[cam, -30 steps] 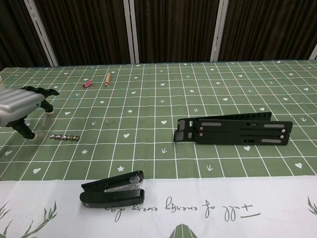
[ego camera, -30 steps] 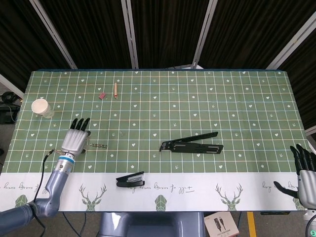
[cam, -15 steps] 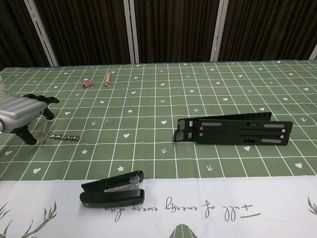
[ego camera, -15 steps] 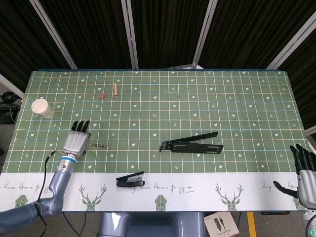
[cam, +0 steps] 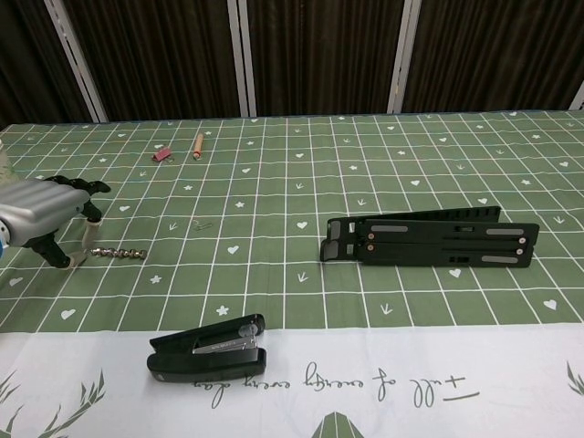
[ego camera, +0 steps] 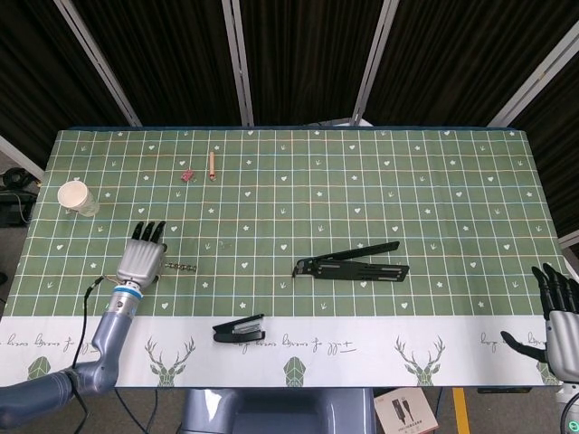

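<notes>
Left robot hand [ego camera: 140, 260] open, fingers apart, palm down near counter's [ego camera: 362, 181] left edge, fingertip at drill bit [cam: 117, 252], not gripping. Right robot hand [ego camera: 559, 316] open, off counter's right front corner.

Tabletop [ego camera: 452, 181] covered by a green grid-patterned cloth with a white deer-print border along the near edge. Black stapler [ego camera: 239, 328] lies on that border. Black folding stand [ego camera: 351, 268] lies flat right of centre. White paper cup [ego camera: 78, 198] stands at far left. Wooden pencil stub [ego camera: 212, 165] lies just beside a small red clip [ego camera: 187, 174], far side.
</notes>
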`<action>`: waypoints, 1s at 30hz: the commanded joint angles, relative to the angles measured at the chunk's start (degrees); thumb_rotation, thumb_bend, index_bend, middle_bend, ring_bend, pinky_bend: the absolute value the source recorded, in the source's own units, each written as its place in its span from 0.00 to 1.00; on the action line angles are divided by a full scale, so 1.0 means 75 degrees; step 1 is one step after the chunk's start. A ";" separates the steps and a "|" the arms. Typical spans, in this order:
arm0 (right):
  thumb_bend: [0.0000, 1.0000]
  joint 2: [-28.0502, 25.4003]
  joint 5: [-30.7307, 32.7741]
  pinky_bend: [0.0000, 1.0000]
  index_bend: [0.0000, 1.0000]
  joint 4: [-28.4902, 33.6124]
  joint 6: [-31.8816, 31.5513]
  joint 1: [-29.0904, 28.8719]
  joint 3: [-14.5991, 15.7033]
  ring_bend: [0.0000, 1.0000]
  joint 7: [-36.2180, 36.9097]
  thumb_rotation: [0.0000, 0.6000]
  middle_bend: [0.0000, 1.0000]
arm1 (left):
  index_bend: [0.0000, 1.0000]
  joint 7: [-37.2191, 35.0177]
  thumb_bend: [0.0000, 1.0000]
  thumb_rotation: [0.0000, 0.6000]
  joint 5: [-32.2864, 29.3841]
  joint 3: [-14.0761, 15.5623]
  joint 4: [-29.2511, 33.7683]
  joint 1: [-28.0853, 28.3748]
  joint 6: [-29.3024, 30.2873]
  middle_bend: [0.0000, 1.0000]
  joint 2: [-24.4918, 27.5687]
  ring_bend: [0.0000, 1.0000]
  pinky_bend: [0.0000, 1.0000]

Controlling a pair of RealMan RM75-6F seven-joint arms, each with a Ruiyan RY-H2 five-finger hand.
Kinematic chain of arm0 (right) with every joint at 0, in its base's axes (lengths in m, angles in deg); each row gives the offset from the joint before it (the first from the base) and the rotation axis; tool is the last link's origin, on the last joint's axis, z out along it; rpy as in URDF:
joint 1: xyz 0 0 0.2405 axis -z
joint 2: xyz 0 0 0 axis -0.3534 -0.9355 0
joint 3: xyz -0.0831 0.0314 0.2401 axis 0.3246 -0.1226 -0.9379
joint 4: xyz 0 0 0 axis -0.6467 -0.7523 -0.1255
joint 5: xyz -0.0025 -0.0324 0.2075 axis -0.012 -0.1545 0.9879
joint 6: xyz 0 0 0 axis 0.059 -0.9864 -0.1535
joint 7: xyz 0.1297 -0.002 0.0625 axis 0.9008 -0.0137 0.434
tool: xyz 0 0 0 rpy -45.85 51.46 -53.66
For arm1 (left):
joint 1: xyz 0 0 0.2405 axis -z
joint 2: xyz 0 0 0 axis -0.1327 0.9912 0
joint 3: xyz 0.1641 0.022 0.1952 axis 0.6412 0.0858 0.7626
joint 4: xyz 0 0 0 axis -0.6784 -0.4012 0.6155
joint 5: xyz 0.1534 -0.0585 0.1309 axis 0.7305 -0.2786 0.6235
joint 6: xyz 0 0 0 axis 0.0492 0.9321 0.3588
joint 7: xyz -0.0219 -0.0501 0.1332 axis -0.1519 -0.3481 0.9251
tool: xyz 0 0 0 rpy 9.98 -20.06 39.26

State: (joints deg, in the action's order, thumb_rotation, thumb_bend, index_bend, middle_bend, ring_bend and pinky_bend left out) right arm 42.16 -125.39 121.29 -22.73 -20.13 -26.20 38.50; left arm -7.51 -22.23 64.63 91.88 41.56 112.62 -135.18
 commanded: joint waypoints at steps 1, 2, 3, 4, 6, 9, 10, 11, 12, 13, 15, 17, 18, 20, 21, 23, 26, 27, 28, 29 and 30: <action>0.01 -0.0002 0.0007 0.00 0.05 0.0009 0.0005 0.0002 -0.0001 0.00 0.0001 1.00 0.00 | 0.50 0.0027 0.31 1.00 -0.0008 0.0029 -0.0006 0.0016 0.0001 0.00 -0.0030 0.00 0.00; 0.01 -0.0004 0.0009 0.00 0.05 0.0014 0.0006 0.0002 -0.0002 0.00 0.0003 1.00 0.00 | 0.50 0.0028 0.31 1.00 -0.0003 0.0035 -0.0006 0.0021 0.0008 0.00 -0.0040 0.00 0.00; 0.01 -0.0005 0.0009 0.00 0.05 0.0015 0.0009 0.0001 -0.0002 0.00 0.0004 1.00 0.00 | 0.49 0.0023 0.31 1.00 -0.0001 0.0036 -0.0007 0.0026 0.0017 0.00 -0.0051 0.00 0.00; 0.01 -0.0006 0.0007 0.00 0.05 0.0016 0.0011 0.0001 -0.0002 0.00 0.0006 1.00 0.00 | 0.49 0.0020 0.31 1.00 -0.0002 0.0035 -0.0003 0.0030 0.0027 0.00 -0.0063 0.00 0.00; 0.01 -0.0011 0.0008 0.00 0.05 0.0019 0.0019 0.0001 0.0001 0.00 0.0012 1.00 0.00 | 0.49 0.0019 0.31 1.00 -0.0012 0.0030 0.0009 0.0042 0.0046 0.00 -0.0088 0.00 0.00; 0.02 -0.0011 -0.0006 0.00 0.05 0.0020 0.0024 0.0000 0.0007 0.00 0.0014 1.00 0.00 | 0.50 0.0072 0.31 1.00 -0.0032 0.0028 0.0018 0.0066 0.0079 0.00 -0.0123 0.00 0.00; 0.01 -0.0012 -0.0009 0.00 0.05 0.0022 0.0023 0.0000 0.0008 0.00 0.0018 1.00 0.00 | 0.50 0.0094 0.31 1.00 -0.0036 0.0028 0.0020 0.0074 0.0095 0.00 -0.0141 0.00 0.00; 0.01 -0.0014 -0.0013 0.00 0.05 0.0026 0.0021 0.0003 0.0010 0.00 0.0024 1.00 0.00 | 0.50 0.0124 0.31 1.00 -0.0044 0.0029 0.0022 0.0086 0.0110 0.00 -0.0160 0.00 0.00; 0.01 -0.0016 -0.0015 0.00 0.05 0.0028 0.0018 0.0006 0.0012 0.00 0.0027 1.00 0.00 | 0.51 0.0146 0.31 1.00 -0.0054 0.0030 0.0021 0.0094 0.0117 0.00 -0.0174 0.00 0.00; 0.01 -0.0018 -0.0018 0.00 0.05 0.0030 0.0016 0.0007 0.0012 0.00 0.0029 1.00 0.00 | 0.51 0.0167 0.31 1.00 -0.0066 0.0029 0.0021 0.0102 0.0122 0.00 -0.0185 0.00 0.00; 0.01 -0.0019 -0.0023 0.00 0.05 0.0029 0.0010 0.0009 0.0010 0.00 0.0031 1.00 0.00 | 0.52 0.0201 0.31 1.00 -0.0108 0.0026 0.0011 0.0115 0.0124 0.00 -0.0214 0.00 0.00; 0.01 -0.0020 -0.0022 0.00 0.05 0.0032 0.0015 0.0009 0.0011 0.00 0.0034 1.00 0.00 | 0.54 0.0256 0.32 1.00 -0.0154 0.0035 -0.0010 0.0127 0.0118 0.00 -0.0237 0.00 0.00; 0.01 -0.0021 -0.0023 0.00 0.05 0.0029 0.0011 0.0010 0.0010 0.00 0.0032 1.00 0.00 | 0.56 0.0267 0.32 1.00 -0.0167 0.0040 -0.0013 0.0127 0.0120 0.00 -0.0246 0.00 0.00; 0.02 -0.0020 -0.0021 0.00 0.05 0.0028 -0.0001 0.0016 0.0006 0.00 0.0036 1.00 0.00 | 0.58 0.0288 0.35 1.00 -0.0168 0.0062 -0.0004 0.0119 0.0149 0.00 -0.0250 0.00 0.00; 0.01 -0.0020 -0.0018 0.00 0.05 0.0028 -0.0002 0.0018 0.0006 0.00 0.0036 1.00 0.00 | 0.59 0.0292 0.37 1.00 -0.0166 0.0070 0.0007 0.0115 0.0158 0.00 -0.0245 0.00 0.00; 0.01 -0.0022 -0.0021 0.00 0.05 0.0030 -0.0003 0.0019 0.0008 0.00 0.0029 1.00 0.00 | 0.60 0.0289 0.38 1.00 -0.0123 0.0094 0.0044 0.0105 0.0198 0.00 -0.0222 0.00 0.00; 0.01 -0.0021 -0.0015 0.00 0.05 0.0035 -0.0011 0.0024 0.0005 0.00 0.0016 1.00 0.00 | 0.60 0.0324 0.39 1.00 0.0210 0.0203 0.0106 0.0109 0.0398 0.00 -0.0097 0.00 0.00; 0.01 -0.0021 -0.0012 0.00 0.05 0.0038 -0.0013 0.0025 0.0003 0.00 0.0008 1.00 0.00 | 0.60 0.0343 0.39 1.00 0.0339 0.0241 0.0123 0.0114 0.0468 0.00 -0.0038 0.00 0.00; 0.01 -0.0021 -0.0012 0.00 0.05 0.0043 -0.0017 0.0025 0.0000 0.00 0.0002 1.00 0.00 | 0.60 0.0400 0.39 1.00 0.0530 0.0274 0.0158 0.0146 0.0575 0.00 0.0066 0.00 0.00; 0.01 -0.0020 -0.0012 0.00 0.05 0.0048 -0.0018 0.0026 0.0000 0.00 -0.0003 1.00 0.00 | 0.60 0.0445 0.39 1.00 0.0676 0.0298 0.0209 0.0171 0.0645 0.00 0.0172 0.00 0.00; 0.01 -0.0020 -0.0013 0.00 0.05 0.0048 -0.0019 0.0025 -0.0001 0.00 -0.0008 1.00 0.00 | 0.60 0.0499 0.39 1.00 0.0774 0.0310 0.0243 0.0198 0.0690 0.00 0.0252 0.00 0.00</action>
State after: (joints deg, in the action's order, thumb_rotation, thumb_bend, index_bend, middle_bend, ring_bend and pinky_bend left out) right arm 42.01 -125.49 121.65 -22.87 -19.94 -26.21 38.44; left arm -4.58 -18.29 66.39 93.04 42.64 116.57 -134.72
